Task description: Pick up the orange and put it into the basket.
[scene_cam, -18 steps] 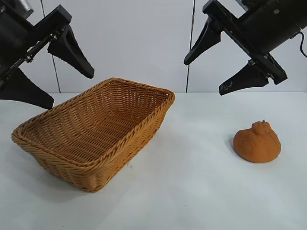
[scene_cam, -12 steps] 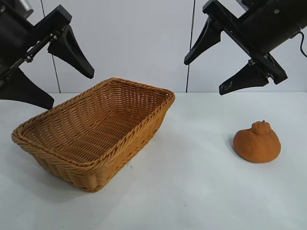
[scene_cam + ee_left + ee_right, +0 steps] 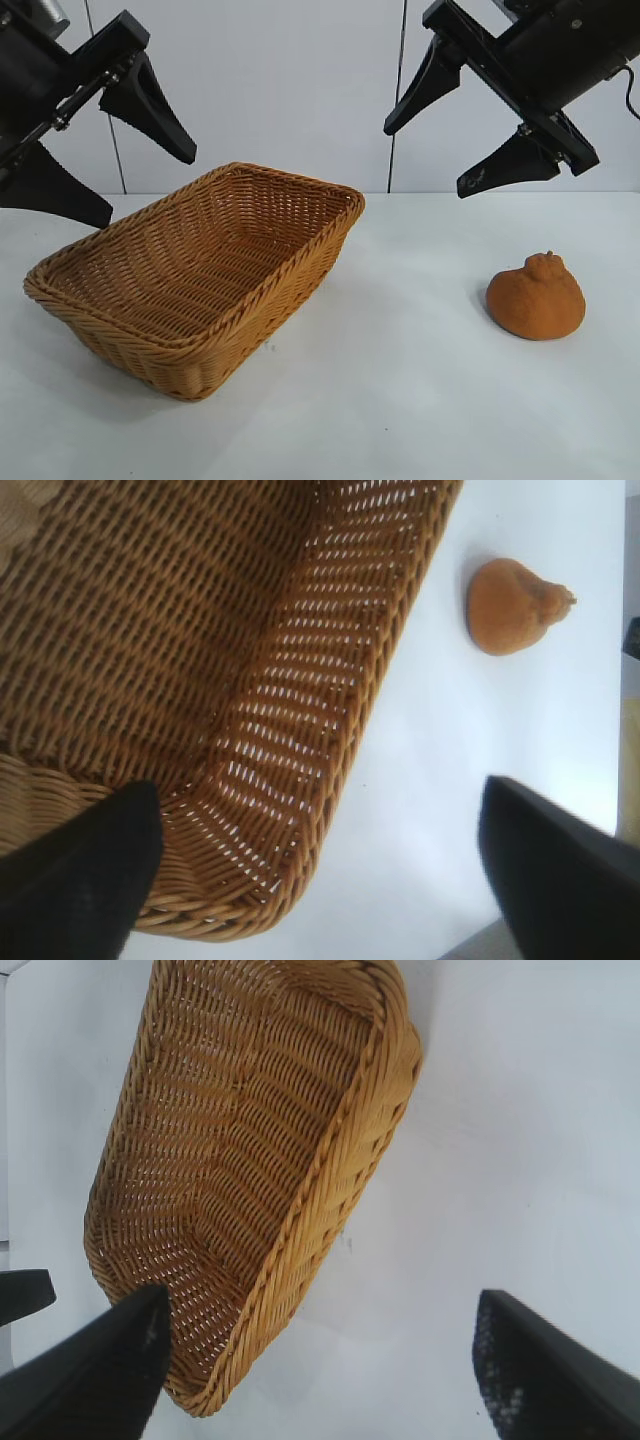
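Exterior view — both grippers, left (image 3: 104, 188) and right (image 3: 422, 160), are being held spread, empty; lumpy dull-orange fruit (image 3: 536, 297) below the right, tan woven wicker basket (image 3: 200, 272) below the left.

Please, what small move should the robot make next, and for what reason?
Probably lower the right gripper toward the lumpy dull-orange fruit. That fruit lies on the white table, apart from the tan woven wicker basket, untouched. The right gripper hangs open, nearer to it than the open left gripper, which hangs beside the basket.
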